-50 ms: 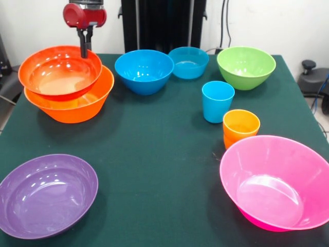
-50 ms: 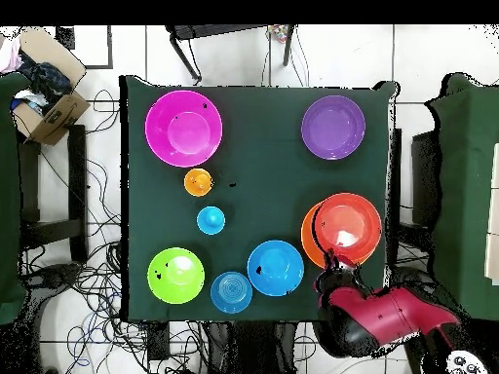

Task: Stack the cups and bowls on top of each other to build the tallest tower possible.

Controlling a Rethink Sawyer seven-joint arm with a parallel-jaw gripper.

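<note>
A red-orange bowl (image 1: pixel 59 77) (image 2: pixel 349 226) sits tilted and off-centre inside the big orange bowl (image 1: pixel 77 110) (image 2: pixel 308 242), forming a low tower. My gripper (image 1: pixel 85 50) (image 2: pixel 336 261) reaches down onto the red-orange bowl's far rim, with its dark fingers pinched on it. Standing separately are a blue bowl (image 1: pixel 144 72) (image 2: pixel 275 268), a smaller blue bowl (image 1: pixel 188 62) (image 2: pixel 231 291), a green bowl (image 1: pixel 245 67) (image 2: pixel 175 275), a pink bowl (image 1: pixel 277 182) (image 2: pixel 183 128) and a purple bowl (image 1: pixel 46 195) (image 2: pixel 333 127). A blue cup (image 1: pixel 217 101) (image 2: pixel 211 220) and nested orange cups (image 1: pixel 241 126) (image 2: pixel 198 181) stand upright.
All of it rests on a dark green table (image 1: pixel 154 154). The pink bowl sits near the table's corner in the front view. A cardboard box (image 2: pixel 44 107) stands off the table, and cables lie on the floor around it.
</note>
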